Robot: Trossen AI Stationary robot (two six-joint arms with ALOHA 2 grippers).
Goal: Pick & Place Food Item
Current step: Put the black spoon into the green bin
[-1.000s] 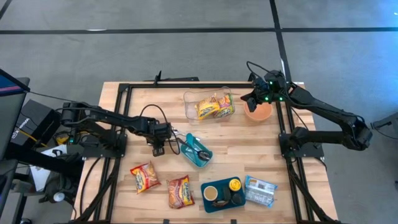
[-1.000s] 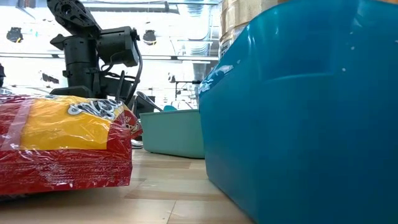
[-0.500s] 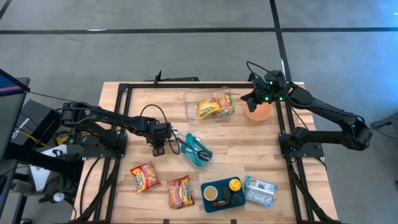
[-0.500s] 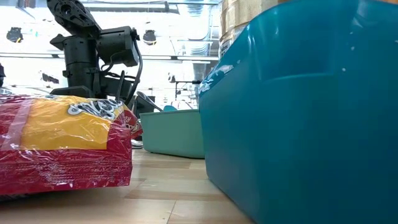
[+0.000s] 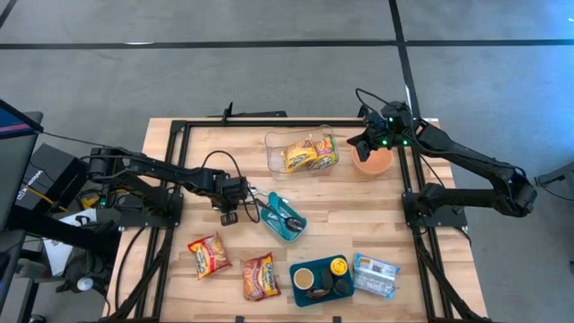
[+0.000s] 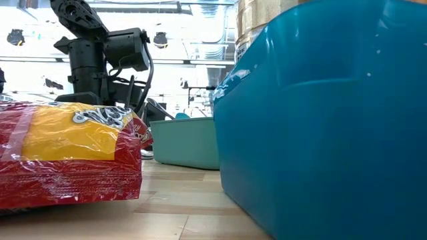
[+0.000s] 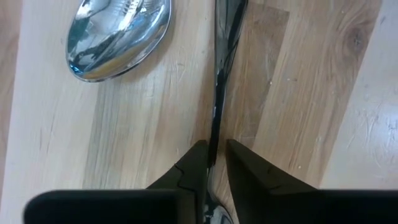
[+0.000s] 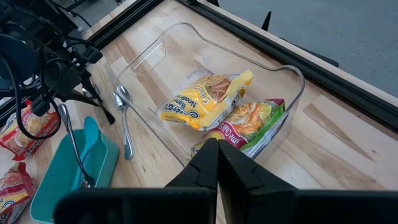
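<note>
While the left gripper is pressing low over the pale wooden table, its two dark fingers are closing on the thin dark utensil handle between them, beside a shiny metal spoon bowl. The right gripper is hanging with fingers fully together, gripping nothing, beside the clear plastic bin, where a yellow noodle packet is lying.

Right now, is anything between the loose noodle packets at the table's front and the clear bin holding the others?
Yes. The teal tray lies on the straight line from the loose packets to the clear bin, with the left gripper just beside it. Carrying a packet over them should probably clear both.
</note>
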